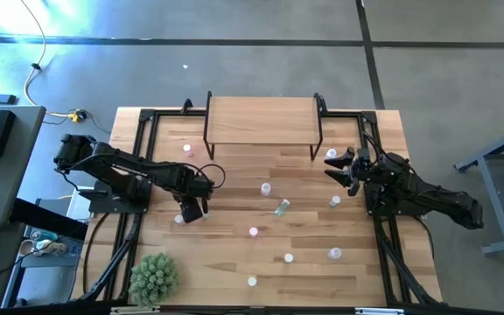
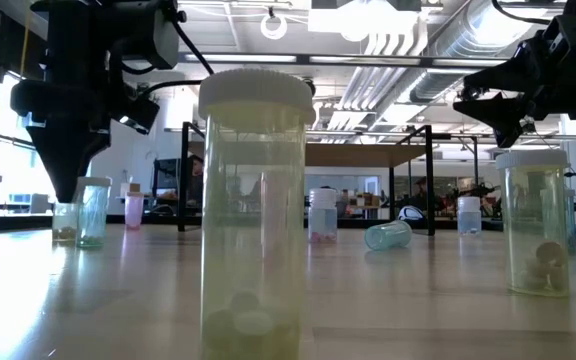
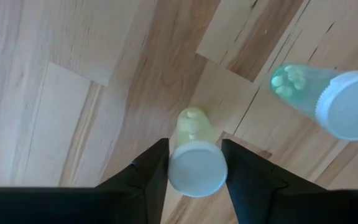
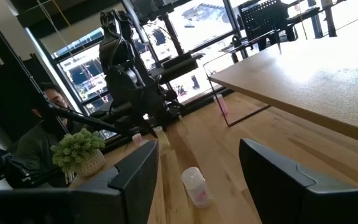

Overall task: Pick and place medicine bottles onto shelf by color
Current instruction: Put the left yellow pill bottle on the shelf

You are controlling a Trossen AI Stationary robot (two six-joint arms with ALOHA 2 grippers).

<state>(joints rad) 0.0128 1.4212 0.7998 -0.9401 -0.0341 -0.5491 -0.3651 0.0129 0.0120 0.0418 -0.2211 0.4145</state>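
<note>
A yellow bottle (image 3: 194,155) stands upright on the table (image 1: 234,175) between the fingers of the left gripper (image 3: 194,171), whose jaws are closed on either side of its white cap, touching it. A green bottle (image 3: 328,96) stands just beside it. Other bottles dot the planks, one lying on its side (image 1: 282,207) near the middle. The shelf (image 1: 261,121) at the back edge is bare. The right gripper (image 1: 339,166) hangs near the shelf's right legs, jaws open.
</note>
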